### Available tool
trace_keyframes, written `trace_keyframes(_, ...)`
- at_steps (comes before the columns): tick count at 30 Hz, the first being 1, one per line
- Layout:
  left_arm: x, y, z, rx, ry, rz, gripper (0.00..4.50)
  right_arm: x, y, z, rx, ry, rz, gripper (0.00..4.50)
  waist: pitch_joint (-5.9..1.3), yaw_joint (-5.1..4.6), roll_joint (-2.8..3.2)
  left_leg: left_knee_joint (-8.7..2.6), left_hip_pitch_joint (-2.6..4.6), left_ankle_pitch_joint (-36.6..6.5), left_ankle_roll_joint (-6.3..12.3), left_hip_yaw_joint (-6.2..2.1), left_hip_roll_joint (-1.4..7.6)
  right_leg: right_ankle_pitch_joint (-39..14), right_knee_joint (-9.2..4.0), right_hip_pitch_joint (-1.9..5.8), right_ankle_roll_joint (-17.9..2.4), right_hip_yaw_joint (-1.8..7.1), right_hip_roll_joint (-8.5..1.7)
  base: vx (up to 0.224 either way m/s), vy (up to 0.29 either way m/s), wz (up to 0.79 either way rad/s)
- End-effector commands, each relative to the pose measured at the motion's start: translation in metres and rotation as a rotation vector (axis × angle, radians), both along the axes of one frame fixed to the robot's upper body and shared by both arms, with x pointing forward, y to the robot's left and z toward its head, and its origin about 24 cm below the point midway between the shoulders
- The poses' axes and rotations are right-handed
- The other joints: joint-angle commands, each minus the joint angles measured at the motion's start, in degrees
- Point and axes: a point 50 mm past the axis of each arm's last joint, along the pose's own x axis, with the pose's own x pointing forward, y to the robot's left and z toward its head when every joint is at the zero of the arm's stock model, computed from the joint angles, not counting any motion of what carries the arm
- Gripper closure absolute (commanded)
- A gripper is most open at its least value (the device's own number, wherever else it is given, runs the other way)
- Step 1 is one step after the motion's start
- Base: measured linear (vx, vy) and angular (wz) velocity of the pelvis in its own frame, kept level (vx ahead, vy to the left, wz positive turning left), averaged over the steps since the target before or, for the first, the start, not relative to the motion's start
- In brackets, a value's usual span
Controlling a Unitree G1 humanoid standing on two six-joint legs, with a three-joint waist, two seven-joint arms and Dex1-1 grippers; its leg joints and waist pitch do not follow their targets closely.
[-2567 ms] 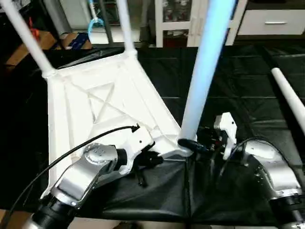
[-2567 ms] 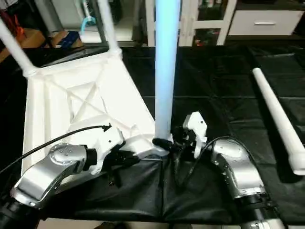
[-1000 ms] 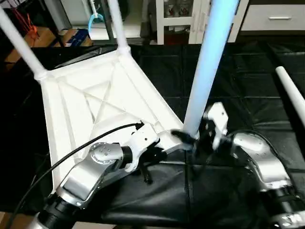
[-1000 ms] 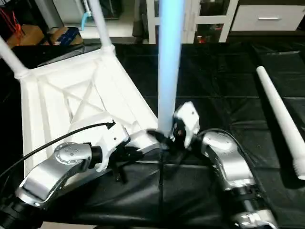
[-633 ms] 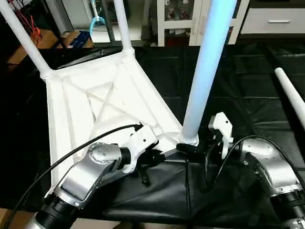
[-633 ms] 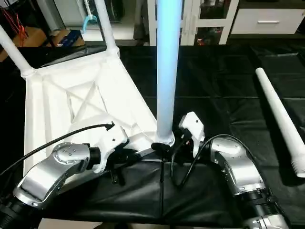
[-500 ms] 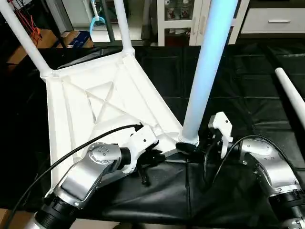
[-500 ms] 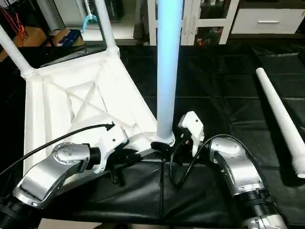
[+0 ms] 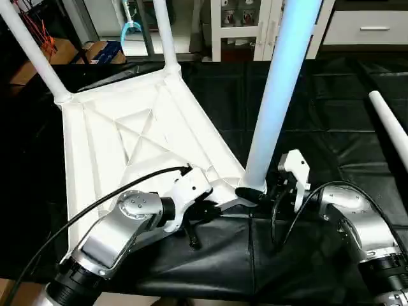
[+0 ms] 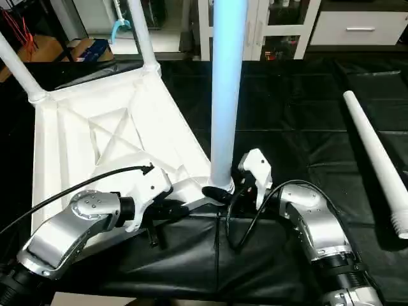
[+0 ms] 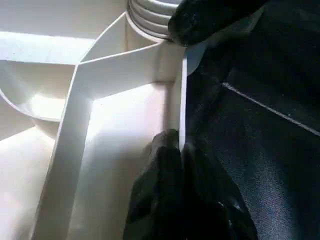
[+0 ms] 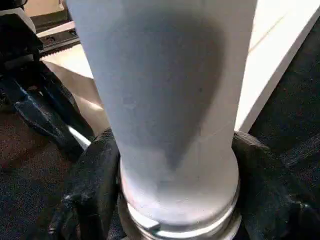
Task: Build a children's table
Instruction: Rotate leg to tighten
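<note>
Your left gripper (image 9: 205, 212) is pinching the thin rim of the ribbed white plastic tabletop (image 9: 121, 137), lying upside down on the black cloth (image 9: 319, 115). Your right gripper (image 12: 170, 200) is hugging the smooth upright tube leg (image 9: 274, 102) at its ringed base.

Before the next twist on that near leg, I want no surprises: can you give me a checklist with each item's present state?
1. Left gripper pinches the tabletop rim: ok.
2. Right gripper straddles the near leg at its base: ok.
3. Near leg upright in its corner socket: ok.
4. Leg screwed fully home: cannot tell.
5. Two far legs standing in their sockets: ok.
6. Fourth leg fitted: not ok, lies on the black cloth.
</note>
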Motion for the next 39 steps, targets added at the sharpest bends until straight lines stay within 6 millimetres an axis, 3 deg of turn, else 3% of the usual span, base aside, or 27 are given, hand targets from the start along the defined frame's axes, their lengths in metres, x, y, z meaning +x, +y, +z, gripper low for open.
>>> trace_keyframes(1,-0.014,-0.002,-0.019,0.036,0.121,-0.050,4.50,-0.001,0.001,-0.001,-0.001,-0.001,0.000,1.74,-3.51,-0.04,-1.01,-3.94,1.06,-8.3,6.28,-1.40,2.81,-8.7,-3.05,2.43,-14.7,1.44,-2.33,0.000,0.000,0.00)
trace_keyframes(7,-0.013,-0.003,-0.020,0.028,0.117,-0.039,4.50,0.001,0.001,-0.004,0.001,-0.006,-0.054,1.76,-3.54,-0.10,-1.08,-3.91,0.99,-8.2,6.44,-1.40,2.78,-8.9,-3.03,2.48,-14.7,1.43,-2.39,0.000,0.000,0.00)
trace_keyframes(11,-0.008,-0.008,-0.020,0.018,0.094,0.008,4.50,0.002,0.006,-0.014,-0.014,0.009,-0.149,1.76,-3.26,-0.30,-1.04,-4.23,1.08,-11.1,5.07,-1.43,2.82,-12.9,-3.49,2.29,-13.8,1.46,-2.37,0.000,0.000,0.00)
trace_keyframes(16,0.005,-0.020,-0.022,-0.041,0.085,0.154,4.50,0.007,0.010,-0.031,-0.049,0.049,-0.359,1.76,-2.90,-1.07,-1.17,-4.79,1.41,-18.0,0.87,-1.63,2.66,-22.5,-4.48,1.72,-10.5,1.50,-2.32,0.000,0.000,0.00)
trace_keyframes(23,0.028,-0.038,-0.025,-0.092,0.057,0.376,4.50,0.012,0.023,-0.045,-0.137,0.014,-0.648,1.76,-2.56,-1.80,-1.49,-5.08,1.43,-23.0,-0.42,-1.99,2.18,-30.8,-5.73,0.89,-5.9,1.46,-2.35,0.000,0.000,0.00)
trace_keyframes(28,0.033,-0.050,-0.024,-0.089,0.021,0.394,4.50,0.014,0.035,-0.045,-0.118,-0.015,-0.699,1.77,-2.51,-2.00,-1.16,-5.28,1.75,-26.1,-0.58,-2.42,1.97,-37.1,-6.62,0.30,-2.3,1.22,-2.49,0.000,0.000,0.00)
trace_keyframes(31,0.032,-0.049,-0.024,-0.086,0.021,0.392,4.50,0.016,0.037,-0.038,-0.034,-0.035,-0.696,1.78,-2.89,-2.00,-0.92,-5.77,1.34,-25.2,-0.25,-2.56,2.26,-31.7,-6.32,0.84,-3.1,1.14,-2.40,0.000,0.000,0.00)
trace_keyframes(33,0.031,-0.047,-0.024,-0.080,0.018,0.387,4.50,0.017,0.040,-0.031,0.009,-0.065,-0.667,1.78,-2.75,-2.05,-0.88,-5.94,1.11,-25.0,-0.04,-2.47,2.37,-29.0,-6.14,0.85,-4.1,1.20,-2.31,0.000,0.000,0.00)
trace_keyframes(34,0.031,-0.045,-0.024,-0.073,0.012,0.364,4.50,0.014,0.046,-0.021,0.126,-0.057,-0.590,1.78,-2.88,-1.89,-0.93,-5.88,1.25,-24.7,0.20,-2.34,2.36,-27.9,-6.09,0.86,-4.7,1.31,-2.39,0.000,0.000,0.00)
trace_keyframes(36,0.031,-0.044,-0.024,-0.072,0.010,0.358,4.50,0.013,0.047,-0.019,0.156,-0.054,-0.570,1.22,-2.97,-1.79,-0.96,-5.88,1.01,-23.3,1.12,-2.28,2.44,-25.8,-5.85,1.12,-5.5,1.44,-2.50,0.000,0.000,0.00)
trace_keyframes(39,0.020,-0.039,-0.026,-0.032,0.009,0.209,4.50,0.014,0.041,-0.003,0.208,-0.097,-0.490,1.06,-3.32,-1.54,-1.04,-5.57,0.56,-18.2,3.03,-2.04,2.51,-19.1,-5.14,1.68,-7.6,1.53,-2.61,0.000,0.000,0.00)
